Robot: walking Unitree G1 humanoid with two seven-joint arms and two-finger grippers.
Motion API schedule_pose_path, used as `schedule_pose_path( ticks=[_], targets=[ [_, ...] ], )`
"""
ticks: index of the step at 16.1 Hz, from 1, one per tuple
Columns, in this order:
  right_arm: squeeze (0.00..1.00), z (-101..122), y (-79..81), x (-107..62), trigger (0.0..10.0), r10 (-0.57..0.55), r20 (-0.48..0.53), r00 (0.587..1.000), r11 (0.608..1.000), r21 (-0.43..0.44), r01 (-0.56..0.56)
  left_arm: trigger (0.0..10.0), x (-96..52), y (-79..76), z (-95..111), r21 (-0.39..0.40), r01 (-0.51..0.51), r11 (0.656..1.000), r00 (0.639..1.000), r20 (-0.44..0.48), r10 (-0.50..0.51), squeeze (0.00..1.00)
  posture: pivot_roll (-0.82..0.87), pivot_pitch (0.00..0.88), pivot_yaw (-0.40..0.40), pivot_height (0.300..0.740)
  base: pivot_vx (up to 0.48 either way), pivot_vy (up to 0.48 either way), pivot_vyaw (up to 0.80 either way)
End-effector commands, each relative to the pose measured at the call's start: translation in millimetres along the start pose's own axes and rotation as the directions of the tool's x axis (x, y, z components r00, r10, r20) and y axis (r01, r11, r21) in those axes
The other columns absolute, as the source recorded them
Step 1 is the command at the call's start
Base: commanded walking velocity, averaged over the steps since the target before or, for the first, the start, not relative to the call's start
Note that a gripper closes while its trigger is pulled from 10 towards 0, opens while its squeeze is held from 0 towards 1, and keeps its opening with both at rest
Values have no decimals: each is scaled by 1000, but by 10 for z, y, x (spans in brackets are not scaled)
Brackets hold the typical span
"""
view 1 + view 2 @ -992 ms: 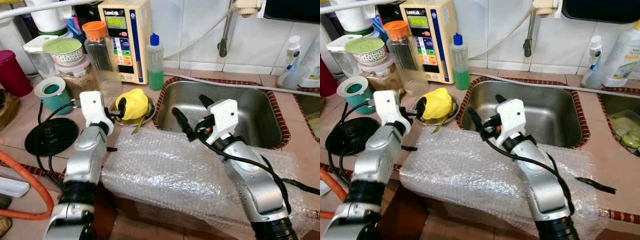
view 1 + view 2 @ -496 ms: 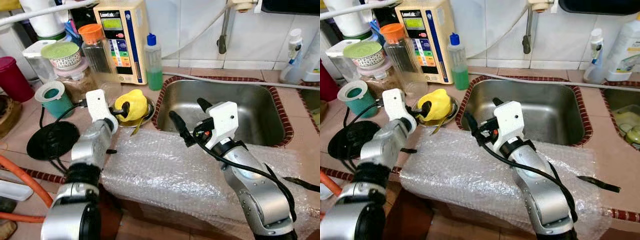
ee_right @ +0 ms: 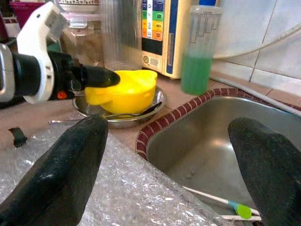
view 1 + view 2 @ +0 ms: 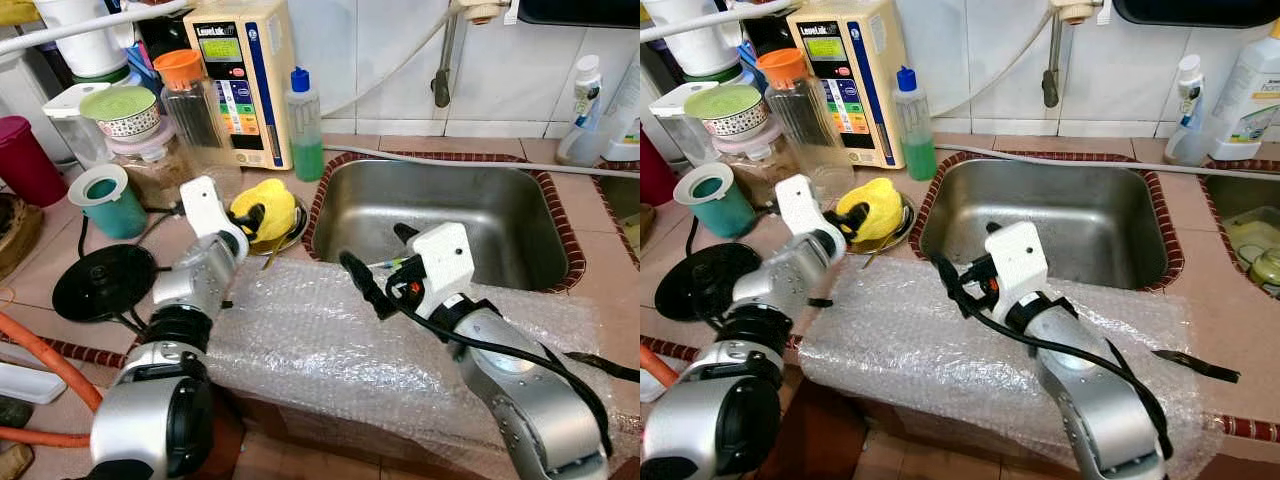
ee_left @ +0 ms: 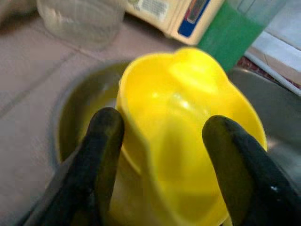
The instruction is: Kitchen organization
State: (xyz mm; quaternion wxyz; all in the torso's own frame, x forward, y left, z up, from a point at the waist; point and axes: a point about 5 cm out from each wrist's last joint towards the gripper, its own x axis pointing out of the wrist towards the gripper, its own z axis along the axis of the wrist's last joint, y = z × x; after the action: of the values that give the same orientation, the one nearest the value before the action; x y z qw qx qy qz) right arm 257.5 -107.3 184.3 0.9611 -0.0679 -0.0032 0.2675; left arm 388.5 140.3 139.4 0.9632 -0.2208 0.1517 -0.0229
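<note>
- On the counter left of the sink [image 4: 540,215], your left gripper [image 4: 250,217] has its fingers [image 5: 101,141] spread around the yellow cup [image 4: 268,208], one on each side; you can't tell from the pictures whether they actually press it.
- That yellow cup lies tipped in a small steel dish [image 3: 155,101], with a spoon [image 3: 136,112] across the dish rim.
- Your right gripper [image 4: 380,262] hangs released, fingers wide apart, over the sink's near edge above the bubble wrap [image 4: 330,340].
- Behind the dish you have a green soap bottle [image 4: 305,125] and a beige appliance [image 4: 245,70].
</note>
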Motion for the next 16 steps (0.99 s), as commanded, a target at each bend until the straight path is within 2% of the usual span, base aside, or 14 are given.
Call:
schedule_pose_path(
  ticks=[1,5,10,13,16],
  targets=[
    [0,65,5,-33,10000,17,8,1000,1000,-25,-17,0,19,-50,14,-15,2,1000,1000,3,-2,0,-104,10,105,740,0,0,0],
    [0,62,-74,-72,10000,4,-33,999,998,-61,-6,0,47,-183,-96,-55,34,998,999,-6,-34,0,-145,0,60,740,0,0,0],
    [0,67,-102,-36,10000,-6,-40,999,997,-76,3,0,63,-221,-100,-79,36,996,999,9,-35,0,-147,0,53,740,0,0,0],
    [0,75,-122,0,10000,-8,-33,999,997,-78,5,0,67,-179,-35,-71,11,997,999,32,-9,0,-135,0,52,740,0,0,0],
    [0,72,-128,44,10000,-1,-23,1000,997,-74,-1,0,38,73,118,16,-140,990,986,94,138,0,-114,0,52,740,0,0,0]
  ],
)
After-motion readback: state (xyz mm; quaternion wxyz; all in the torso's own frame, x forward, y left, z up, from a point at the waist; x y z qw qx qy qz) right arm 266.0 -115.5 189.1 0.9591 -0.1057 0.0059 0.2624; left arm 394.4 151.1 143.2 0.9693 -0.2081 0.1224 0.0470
